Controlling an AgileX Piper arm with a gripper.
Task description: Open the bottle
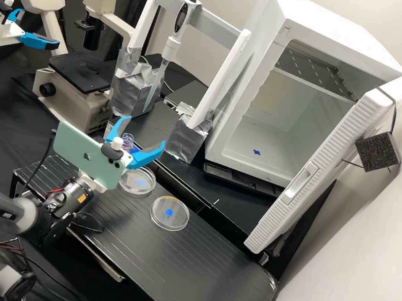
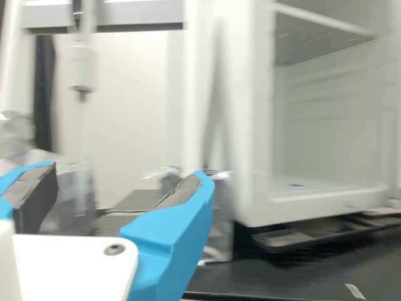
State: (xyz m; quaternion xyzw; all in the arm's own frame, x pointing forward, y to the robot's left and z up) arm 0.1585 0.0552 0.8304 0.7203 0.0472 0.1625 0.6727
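Bottle [image 1: 128, 140]: probably the clear, purple-ringed piece, partly hidden, seen between the spread blue fingers of the gripper [image 1: 146, 130], which stands open. Largest is the white cabinet [image 1: 328, 26], door ajar at a wide angle. Then the microscope [image 1: 75, 105], beside a white frame [image 1: 216, 20] bearing an upright pipette [image 1: 172, 47]. Green phone [image 1: 78, 151] sits on the arm. Smallest, two clear dishes [image 1: 176, 222] lie near each other, each blue-marked.

Black ribbed bench [image 1: 204, 265], two clear round dishes [image 1: 169, 213]
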